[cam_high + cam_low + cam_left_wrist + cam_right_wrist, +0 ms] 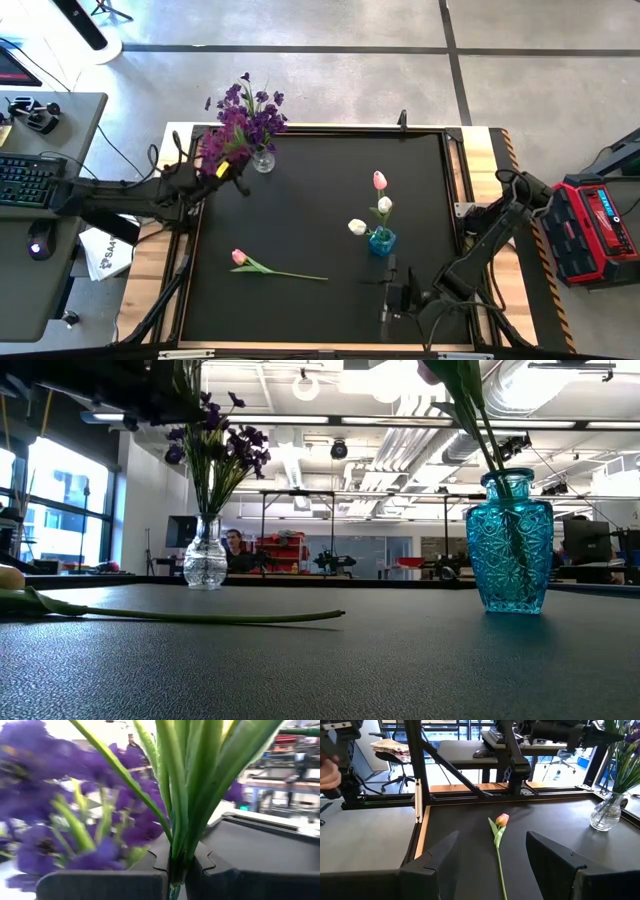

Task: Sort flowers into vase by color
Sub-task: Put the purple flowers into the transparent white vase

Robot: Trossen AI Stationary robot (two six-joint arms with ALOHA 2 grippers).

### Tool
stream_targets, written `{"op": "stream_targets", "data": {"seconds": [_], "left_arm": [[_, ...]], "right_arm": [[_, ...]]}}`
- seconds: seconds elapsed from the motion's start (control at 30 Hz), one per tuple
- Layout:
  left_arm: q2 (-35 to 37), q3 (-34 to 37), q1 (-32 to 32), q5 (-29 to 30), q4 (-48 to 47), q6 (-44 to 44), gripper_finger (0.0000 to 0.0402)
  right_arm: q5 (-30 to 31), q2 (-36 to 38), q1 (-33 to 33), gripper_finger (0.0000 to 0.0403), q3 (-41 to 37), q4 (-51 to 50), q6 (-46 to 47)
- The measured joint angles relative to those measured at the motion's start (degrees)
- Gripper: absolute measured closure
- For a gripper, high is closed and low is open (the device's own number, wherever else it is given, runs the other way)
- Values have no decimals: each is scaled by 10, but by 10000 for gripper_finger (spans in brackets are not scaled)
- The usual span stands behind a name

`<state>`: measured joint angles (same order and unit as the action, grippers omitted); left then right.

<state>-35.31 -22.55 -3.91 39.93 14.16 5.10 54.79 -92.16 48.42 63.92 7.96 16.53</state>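
My left gripper [226, 172] is at the table's far left corner, beside a clear glass vase [263, 160] that holds purple sprays [252, 108]. It is shut on another purple spray [213, 150], whose blossoms [45, 820] fill the left wrist view. A blue vase [381, 241] right of centre holds one pink and two white tulips [380, 182]. One pink tulip [275, 269] lies flat on the mat, its bud toward the left. My right gripper [390, 296] is open near the near edge and points along the mat at that tulip [499, 845]. My left gripper pinches the purple spray's green stems and leaves [176, 851] between its two fingers [115, 882]. The stems run across the fingers and rise past them, with the blossoms to one side. The spray is off the table, next to the clear vase.
The black mat has a raised frame [455, 170] around it. A desk with keyboard and mouse [30, 180] stands left of the table, and a red case [595, 225] right of it. Open mat lies between the two vases [205, 555] [515, 540]. A person [236, 550] sits in the room behind.
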Motion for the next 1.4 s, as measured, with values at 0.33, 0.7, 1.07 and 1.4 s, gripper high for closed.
{"op": "stream_targets", "data": {"seconds": [0.33, 0.7, 1.07, 1.4], "left_arm": [[-2, 0, -81, 1, 21, 50, 392], [-45, 0, -165, -86, 35, 18, 392], [-117, -1, -183, -98, 29, -38, 392], [-160, -1, -196, -85, -10, -94, 378]], "right_arm": [[-2, 0, -2, 199, 0, 0, 10], [-2, 0, -2, 199, 0, 0, 10], [-3, 0, -2, 199, 0, 0, 15], [-5, 0, -2, 199, 0, 0, 15]]}}
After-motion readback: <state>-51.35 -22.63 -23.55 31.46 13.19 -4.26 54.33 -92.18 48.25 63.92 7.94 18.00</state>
